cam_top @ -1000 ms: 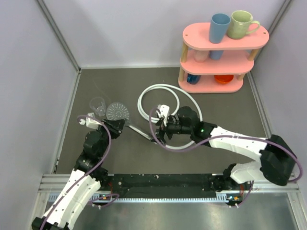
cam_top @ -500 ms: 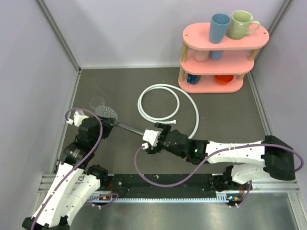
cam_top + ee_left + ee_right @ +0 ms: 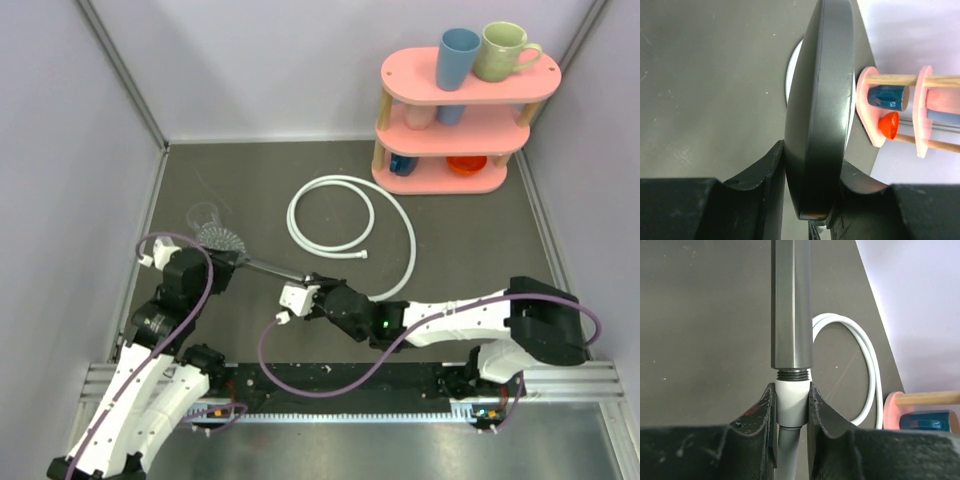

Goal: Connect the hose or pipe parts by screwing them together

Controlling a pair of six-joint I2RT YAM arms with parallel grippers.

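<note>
The dark grey shower head point(image 3: 222, 238) stands on edge in my left gripper point(image 3: 220, 260), which is shut on its round disc point(image 3: 820, 100). Its straight handle point(image 3: 270, 268) runs right towards my right gripper point(image 3: 308, 288). In the right wrist view the handle point(image 3: 791, 305) ends in a dark thread, and the hose's white end fitting point(image 3: 791, 402) sits right against that thread. My right gripper point(image 3: 791, 400) is shut on that fitting. The white hose point(image 3: 331, 179) lies in loops behind and curves round to the fitting.
A small clear plastic cup point(image 3: 203, 215) stands just behind the shower head. A pink three-tier rack point(image 3: 460, 100) with cups is at the back right. Pale walls close in the mat on the left, back and right.
My right gripper has gone from open to shut on the white fitting. The left gripper shifted the shower head slightly left early on.
</note>
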